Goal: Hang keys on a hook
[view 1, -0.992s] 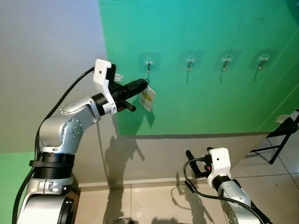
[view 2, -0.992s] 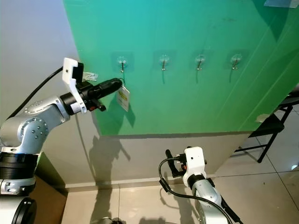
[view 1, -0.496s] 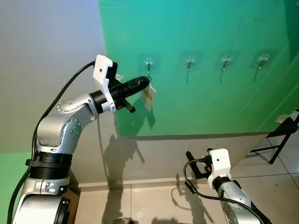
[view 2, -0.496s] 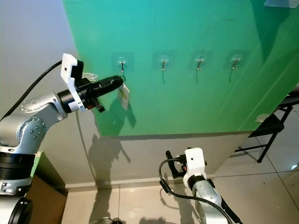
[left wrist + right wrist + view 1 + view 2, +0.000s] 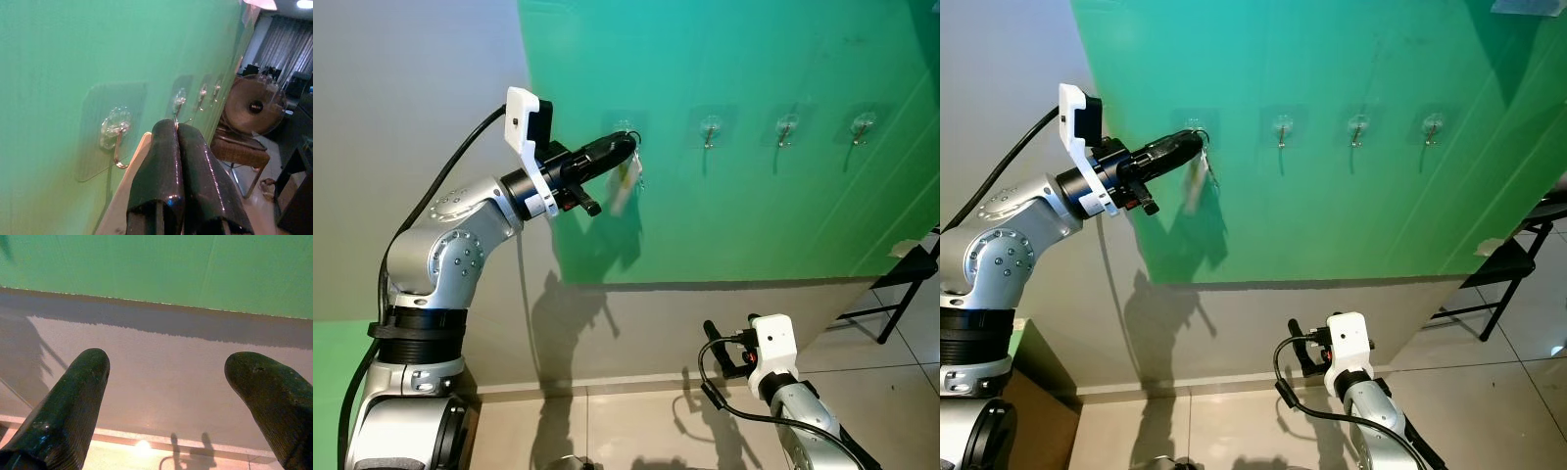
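STEP: ring onto hook | left gripper (image 5: 625,149) fingers clenched on keys (image 5: 625,182), at first hook (image 5: 117,142) | right gripper (image 5: 166,377) released, idle at 5 o'clock | NEXT: judged, slip ring over tip, let go.

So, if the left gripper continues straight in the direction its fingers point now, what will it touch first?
Most likely the green wall, right beside the leftmost hook. The left gripper, shut on the keys, points at a slant toward that hook, which already looks very close. Exact depth is unclear.
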`<state>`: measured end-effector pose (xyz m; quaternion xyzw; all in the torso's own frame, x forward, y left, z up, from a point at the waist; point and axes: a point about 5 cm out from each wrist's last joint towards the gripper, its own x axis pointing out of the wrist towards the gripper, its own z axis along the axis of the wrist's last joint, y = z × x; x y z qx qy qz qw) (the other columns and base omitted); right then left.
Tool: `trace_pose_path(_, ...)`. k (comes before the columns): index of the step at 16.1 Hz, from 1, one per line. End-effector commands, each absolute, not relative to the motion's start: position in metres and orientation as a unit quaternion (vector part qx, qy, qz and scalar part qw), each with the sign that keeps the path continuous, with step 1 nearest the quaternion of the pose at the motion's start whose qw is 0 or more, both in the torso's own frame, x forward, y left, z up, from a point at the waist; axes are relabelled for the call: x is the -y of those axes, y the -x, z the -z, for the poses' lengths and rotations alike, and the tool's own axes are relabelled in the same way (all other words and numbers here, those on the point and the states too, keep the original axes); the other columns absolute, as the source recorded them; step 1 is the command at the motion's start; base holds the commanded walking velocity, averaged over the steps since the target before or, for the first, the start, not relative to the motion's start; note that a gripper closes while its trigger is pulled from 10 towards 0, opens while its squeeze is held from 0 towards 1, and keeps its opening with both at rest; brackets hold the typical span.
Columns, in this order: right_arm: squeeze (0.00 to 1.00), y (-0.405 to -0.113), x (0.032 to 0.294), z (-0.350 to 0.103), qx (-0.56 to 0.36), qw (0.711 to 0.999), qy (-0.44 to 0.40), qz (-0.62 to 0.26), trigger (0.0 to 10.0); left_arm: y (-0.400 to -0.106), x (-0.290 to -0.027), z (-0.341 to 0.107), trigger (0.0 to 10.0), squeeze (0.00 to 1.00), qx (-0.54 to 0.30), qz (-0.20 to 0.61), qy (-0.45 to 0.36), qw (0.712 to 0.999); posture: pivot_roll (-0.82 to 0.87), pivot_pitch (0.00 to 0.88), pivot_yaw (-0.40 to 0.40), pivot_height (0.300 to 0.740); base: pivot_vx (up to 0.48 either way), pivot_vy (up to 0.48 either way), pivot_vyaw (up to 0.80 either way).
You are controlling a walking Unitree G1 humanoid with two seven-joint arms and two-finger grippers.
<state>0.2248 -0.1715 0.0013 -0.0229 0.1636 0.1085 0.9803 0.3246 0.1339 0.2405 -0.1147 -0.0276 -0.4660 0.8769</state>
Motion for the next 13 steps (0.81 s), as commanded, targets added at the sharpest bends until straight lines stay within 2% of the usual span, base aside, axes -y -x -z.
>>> trace_pose_path(1, 0.00, -0.221, 0.174, 0.002, -0.168, 0.979, 0.023, -0.109, 10.0, -0.327, -0.136, -0.243, 0.0, 0.00, 0.028, 0.462, 0.126, 0.878, -0.13, 0.000, 0.021, 0.740, 0.000, 0.000, 0.00)
trace_pose_path(9, 0.00, -0.220, 0.174, 0.003, -0.172, 0.979, 0.023, -0.112, 10.0, -0.334, -0.141, -0.227, 0.0, 0.00, -0.014, 0.434, 0.169, 0.885, -0.13, 0.000, 0.017, 0.740, 0.000, 0.000, 0.00)
trace_pose_path(13, 0.00, -0.220, 0.173, 0.003, -0.173, 0.978, 0.019, -0.112, 10.0, -0.341, -0.144, -0.207, 0.0, 0.00, -0.084, 0.396, 0.207, 0.891, -0.13, 0.000, 0.020, 0.740, 0.000, 0.000, 0.00)
